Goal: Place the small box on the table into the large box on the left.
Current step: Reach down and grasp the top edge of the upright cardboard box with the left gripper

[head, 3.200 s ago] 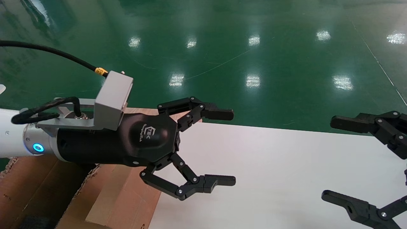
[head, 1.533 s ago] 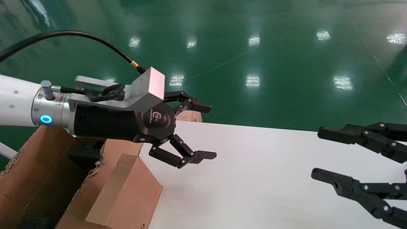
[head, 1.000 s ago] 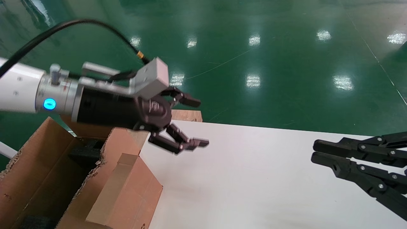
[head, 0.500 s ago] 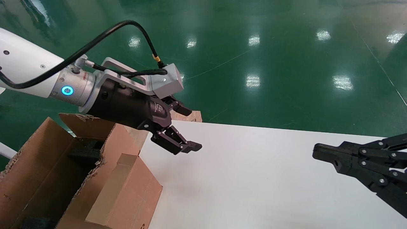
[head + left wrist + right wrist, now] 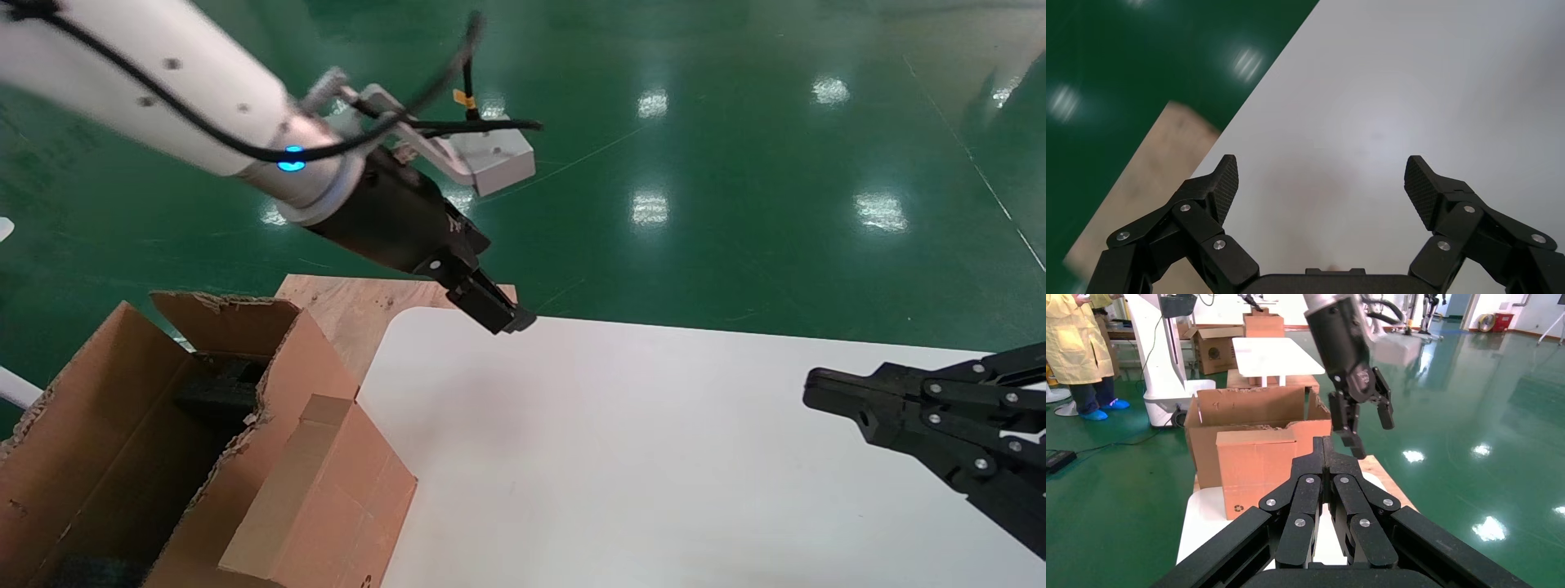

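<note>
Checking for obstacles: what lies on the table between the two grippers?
Head view: only bare white table between the open left gripper and the shut right gripper.

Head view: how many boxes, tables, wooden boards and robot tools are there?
Boxes: 2, the large box and the small box
Tables: 1, the table
Wooden boards: 1, the wooden board
Tools: 2, the left tool and the right tool
Total: 6

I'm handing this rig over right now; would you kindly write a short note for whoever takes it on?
Left end effector: open, empty, raised over the far left corner of the table.
Right end effector: shut, empty, low over the table's right side.
Large box: open, at the table's left edge, dark foam inside.
Small box: on the table, beside the large box.
Done: nothing yet.
Left: pick up the small box, place it into the large box.
</note>
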